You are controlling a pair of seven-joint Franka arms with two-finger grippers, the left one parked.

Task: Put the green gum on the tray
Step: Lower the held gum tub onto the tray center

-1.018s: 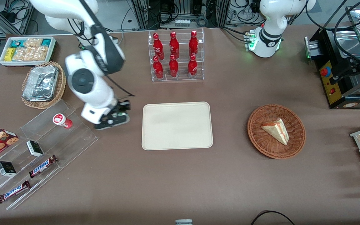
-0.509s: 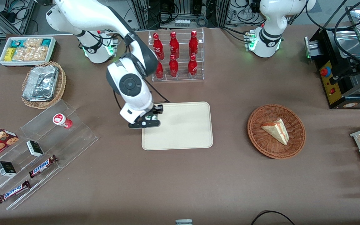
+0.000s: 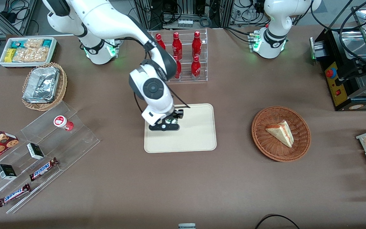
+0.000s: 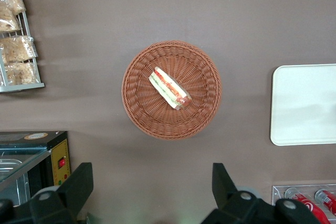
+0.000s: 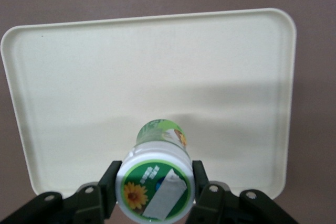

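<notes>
My right gripper [image 3: 169,122] hangs over the cream tray [image 3: 199,136], over the part of it nearest the working arm's end. It is shut on the green gum [image 5: 155,183], a green canister with a white lid bearing a green and yellow flower mark. The two black fingers [image 5: 111,187] press on both sides of the lid. In the right wrist view the tray [image 5: 236,77] fills most of the picture under the canister. In the front view only a bit of the gum [image 3: 171,120] shows between the fingers. I cannot tell whether its base touches the tray.
A rack of red bottles [image 3: 186,57] stands farther from the camera than the tray. A red canister [image 3: 63,122] stands on a clear stepped shelf [image 3: 37,152] with snack bars toward the working arm's end. A wicker basket with a sandwich [image 3: 281,133] lies toward the parked arm's end.
The right arm has carried the green gum from beside the clear shelf across the table to over the tray. The gripper stayed shut on it.
</notes>
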